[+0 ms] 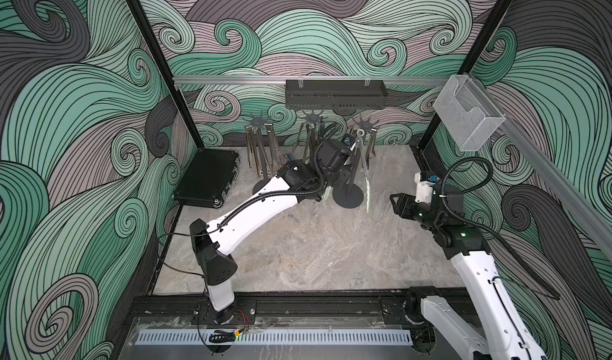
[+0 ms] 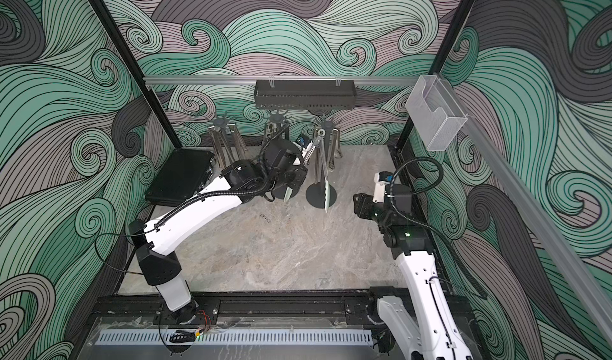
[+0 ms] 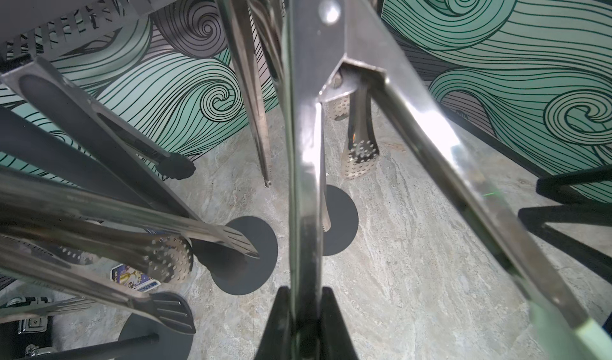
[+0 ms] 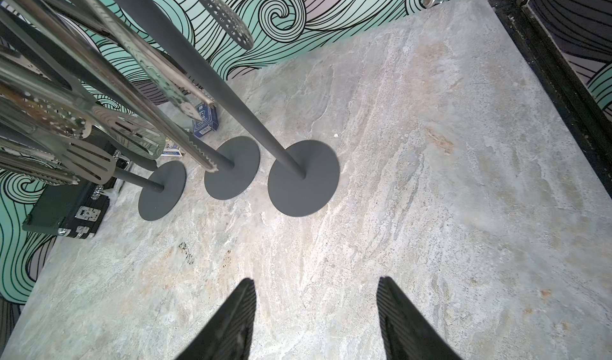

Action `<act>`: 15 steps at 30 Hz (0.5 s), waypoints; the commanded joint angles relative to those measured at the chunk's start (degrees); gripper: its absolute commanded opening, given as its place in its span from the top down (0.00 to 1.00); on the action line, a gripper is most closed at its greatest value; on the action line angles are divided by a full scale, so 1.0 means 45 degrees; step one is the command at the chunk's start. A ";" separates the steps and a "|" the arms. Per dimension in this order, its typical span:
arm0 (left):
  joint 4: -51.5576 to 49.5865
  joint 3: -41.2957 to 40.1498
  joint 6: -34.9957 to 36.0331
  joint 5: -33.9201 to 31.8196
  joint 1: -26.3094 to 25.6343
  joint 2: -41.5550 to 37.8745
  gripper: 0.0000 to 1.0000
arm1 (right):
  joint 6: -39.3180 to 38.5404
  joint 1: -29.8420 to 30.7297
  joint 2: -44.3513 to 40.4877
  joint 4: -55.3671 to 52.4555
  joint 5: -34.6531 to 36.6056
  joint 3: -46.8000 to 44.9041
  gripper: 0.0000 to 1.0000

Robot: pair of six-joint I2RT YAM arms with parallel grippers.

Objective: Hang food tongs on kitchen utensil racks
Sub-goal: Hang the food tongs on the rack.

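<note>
Three kitchen utensil racks (image 1: 259, 121) (image 1: 313, 116) (image 1: 364, 124) stand in a row at the back, and steel food tongs (image 1: 258, 153) hang from their hooks. My left gripper (image 1: 351, 149) is high beside the right-hand rack, shut on one arm of the pale-green-tipped tongs (image 1: 366, 176). In the left wrist view that steel arm (image 3: 304, 176) runs between my black fingers (image 3: 281, 308), and its other arm splays off to a green tip (image 3: 592, 338). The tongs' top end sits by the rack's crown. Whether it is on a hook I cannot tell. My right gripper (image 1: 395, 202) hovers open and empty at the right, also seen in the right wrist view (image 4: 316, 285).
A black case (image 1: 207, 176) lies at the back left. A dark perforated shelf (image 1: 334, 93) hangs on the rear rail above the racks, and a clear mesh basket (image 1: 468, 113) hangs on the right rail. The racks' disc bases (image 4: 304, 177) rest on the marble top. A small blue box (image 4: 205, 119) lies behind them.
</note>
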 commanded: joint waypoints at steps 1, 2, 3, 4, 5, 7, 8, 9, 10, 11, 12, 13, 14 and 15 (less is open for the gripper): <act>0.0470 0.0148 -0.0142 -0.0034 0.0104 0.0165 1.00 | -0.0205 0.0036 -0.0013 0.0030 -0.0152 0.0061 0.40; 0.0504 0.0153 -0.0131 -0.0057 0.0120 0.0199 1.00 | -0.0205 0.0045 -0.0012 0.0027 -0.0147 0.0061 0.40; 0.0510 0.0138 -0.0121 -0.0073 0.0120 0.0219 1.00 | -0.0205 0.0045 -0.0004 0.0031 -0.0161 0.0034 0.40; 0.0530 0.0151 -0.0105 -0.0098 0.0121 0.0249 1.00 | -0.0205 0.0043 -0.0010 0.0039 -0.0158 0.0048 0.40; 0.0554 0.0121 -0.0101 -0.0104 0.0121 0.0279 1.00 | -0.0205 0.0038 0.0009 0.0044 -0.0159 0.0049 0.40; 0.0661 0.0008 -0.0101 -0.0114 0.0116 0.0336 1.00 | -0.0205 0.0051 0.0025 0.0051 -0.0177 0.0061 0.40; 0.0718 -0.0072 -0.0120 -0.0106 0.0121 0.0348 1.00 | -0.0195 0.0036 0.0011 0.0053 -0.0182 0.0039 0.40; 0.0812 -0.0186 -0.0111 -0.0098 0.0121 0.0379 1.00 | -0.0186 0.0050 0.0029 0.0075 -0.0200 0.0037 0.40; 0.0921 -0.0267 -0.0138 -0.0075 0.0121 0.0394 1.00 | -0.0185 0.0038 0.0041 0.0074 -0.0205 0.0034 0.39; 0.1009 -0.0359 -0.0140 -0.0083 0.0118 0.0416 1.00 | -0.0185 0.0037 0.0040 0.0095 -0.0203 0.0032 0.39; 0.1089 -0.0424 -0.0140 -0.0074 0.0121 0.0451 1.00 | -0.0186 0.0042 0.0030 0.0110 -0.0205 0.0020 0.39; 0.1143 -0.0451 -0.0160 -0.0088 0.0121 0.0496 1.00 | -0.0186 0.0038 0.0043 0.0102 -0.0206 0.0022 0.39; 0.1154 -0.0488 -0.0159 -0.0103 0.0122 0.0553 1.00 | -0.0187 0.0055 0.0030 0.0110 -0.0206 0.0039 0.39; 0.1178 -0.0507 -0.0160 -0.0095 0.0121 0.0584 1.00 | -0.0195 0.0056 0.0030 0.0084 -0.0210 0.0022 0.39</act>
